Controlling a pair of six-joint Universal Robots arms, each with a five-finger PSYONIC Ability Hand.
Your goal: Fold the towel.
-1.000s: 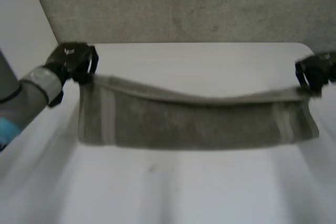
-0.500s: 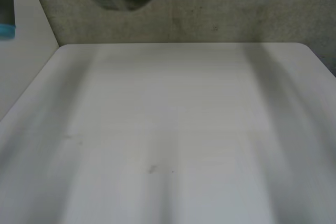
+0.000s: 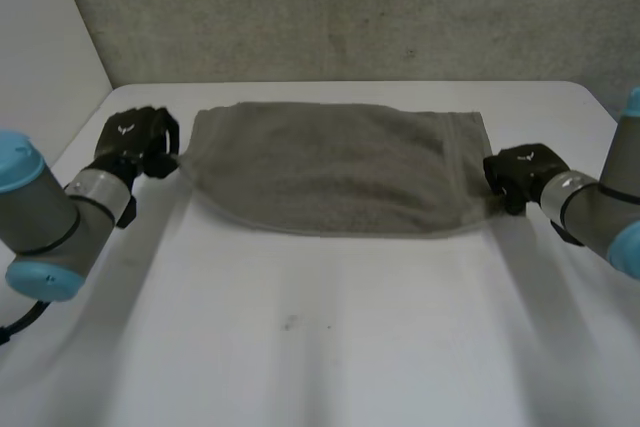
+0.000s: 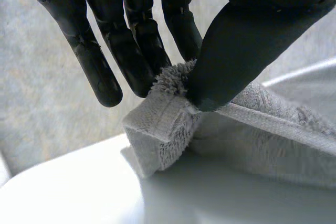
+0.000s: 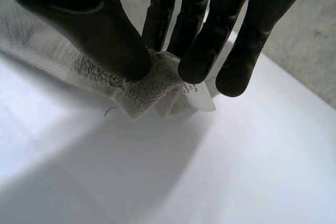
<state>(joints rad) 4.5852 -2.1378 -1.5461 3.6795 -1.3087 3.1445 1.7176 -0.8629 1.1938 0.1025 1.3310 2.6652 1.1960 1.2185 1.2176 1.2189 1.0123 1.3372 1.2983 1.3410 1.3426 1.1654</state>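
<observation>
A grey-brown terry towel (image 3: pixel 330 169) is held by its two near corners over the far half of the white table (image 3: pixel 330 347), its far edge near the table's back edge, where a rough grey wall (image 3: pixel 350 7) rises. The whole near half of the table in front of it is bare. The towel's long axis runs across the table from side to side, one short end toward each arm, and a woven band crosses it near the right end.

The left hand (image 3: pixel 135 139) sits low at the towel's left end, close to the table's left edge. In the left wrist view its thumb (image 4: pixel 247 45) and fingers (image 4: pixel 131 51) pinch a bunched, hemmed corner just above the table. The right hand (image 3: pixel 520 172) is at the right end, also low. Its thumb (image 5: pixel 100 30) and fingers (image 5: pixel 199 51) clamp a gathered corner bearing a small white label (image 5: pixel 198 94). Both forearms reach in from the sides.
</observation>
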